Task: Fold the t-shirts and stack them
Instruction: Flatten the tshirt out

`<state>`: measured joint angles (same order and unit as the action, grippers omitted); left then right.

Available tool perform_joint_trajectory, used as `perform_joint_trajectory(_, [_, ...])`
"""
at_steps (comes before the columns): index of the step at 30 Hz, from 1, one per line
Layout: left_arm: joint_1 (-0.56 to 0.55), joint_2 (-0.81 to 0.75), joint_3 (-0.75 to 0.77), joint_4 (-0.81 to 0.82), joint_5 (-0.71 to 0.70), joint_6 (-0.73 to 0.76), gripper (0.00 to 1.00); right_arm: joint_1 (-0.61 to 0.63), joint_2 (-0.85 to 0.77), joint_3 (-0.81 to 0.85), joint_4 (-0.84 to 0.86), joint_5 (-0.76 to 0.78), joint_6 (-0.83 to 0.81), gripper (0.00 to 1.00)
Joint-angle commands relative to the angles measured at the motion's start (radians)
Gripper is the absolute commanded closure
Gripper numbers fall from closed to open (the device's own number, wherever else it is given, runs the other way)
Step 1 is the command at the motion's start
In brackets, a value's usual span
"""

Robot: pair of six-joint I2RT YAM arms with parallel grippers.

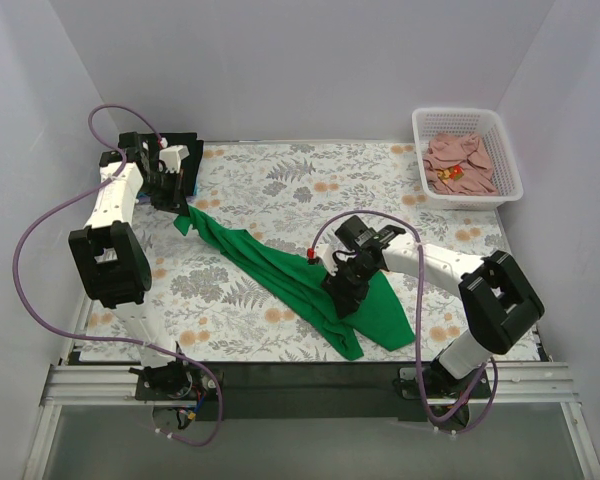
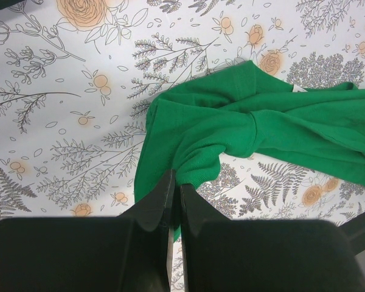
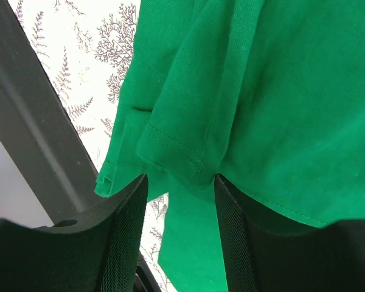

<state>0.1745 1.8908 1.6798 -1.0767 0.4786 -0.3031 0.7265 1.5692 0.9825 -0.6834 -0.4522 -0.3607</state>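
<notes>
A bright green t-shirt (image 1: 280,270) lies stretched in a twisted band across the flowered table, from back left to front right. My left gripper (image 1: 180,207) is shut on its far-left end; the left wrist view shows the closed jaws (image 2: 177,185) pinching a bunched corner of the green cloth (image 2: 243,121). My right gripper (image 1: 342,295) is over the shirt's wider right part. In the right wrist view its jaws (image 3: 181,179) stand apart, with a folded hem of the green shirt (image 3: 280,91) between the tips. A dusty pink shirt (image 1: 462,160) lies in the basket. Black and light blue shirts lie at the back left, partly hidden by my left gripper.
A white lattice basket (image 1: 458,112) stands at the back right corner. White walls close in the left, back and right sides. A black rail (image 1: 280,375) runs along the table's front edge, also visible in the right wrist view (image 3: 30,121).
</notes>
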Motion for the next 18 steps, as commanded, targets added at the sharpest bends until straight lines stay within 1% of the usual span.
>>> perform_joint_trajectory(1, [0.002,-0.027,0.000,-0.008,0.009,0.001,1.00,-0.001,0.017,0.025,-0.013,-0.036,0.023,0.45])
perform_joint_trajectory(2, [0.002,-0.027,0.001,-0.006,0.008,0.001,1.00,-0.001,0.021,0.025,-0.013,-0.036,0.023,0.45])
perform_joint_trajectory(4, [0.002,-0.027,0.003,-0.008,0.008,0.001,1.00,-0.002,0.029,0.027,-0.010,-0.034,0.022,0.49])
perform_joint_trajectory(5, [0.002,-0.025,0.004,-0.006,0.008,0.001,1.00,-0.002,0.029,0.028,-0.011,-0.034,0.022,0.53])
perform_joint_trajectory(6, [0.002,-0.025,0.006,-0.008,0.008,0.001,1.00,-0.004,0.028,0.036,-0.013,-0.036,0.022,0.62])
perform_joint_trajectory(8, [0.002,-0.029,0.008,-0.009,0.009,0.002,1.00,-0.007,0.020,0.042,-0.016,-0.040,0.025,0.75])
perform_joint_trajectory(9, [0.002,-0.027,0.008,-0.011,0.011,0.002,1.00,-0.007,0.011,0.047,-0.018,-0.039,0.025,0.88])
perform_joint_trajectory(10, [0.002,-0.030,0.006,-0.011,0.009,0.004,1.00,-0.010,0.006,0.051,-0.018,-0.033,0.025,0.98])
perform_joint_trajectory(12, [0.003,-0.032,0.001,-0.014,0.009,0.007,1.00,-0.022,-0.017,0.051,-0.016,-0.019,0.028,0.99])
perform_joint_trajectory(15, [0.003,-0.036,0.001,-0.025,0.012,0.016,1.00,-0.096,-0.052,0.048,-0.021,-0.006,0.010,0.99])
perform_joint_trajectory(18, [0.002,-0.047,0.006,-0.046,0.026,0.027,1.00,-0.143,-0.099,0.053,-0.047,-0.005,-0.023,0.99])
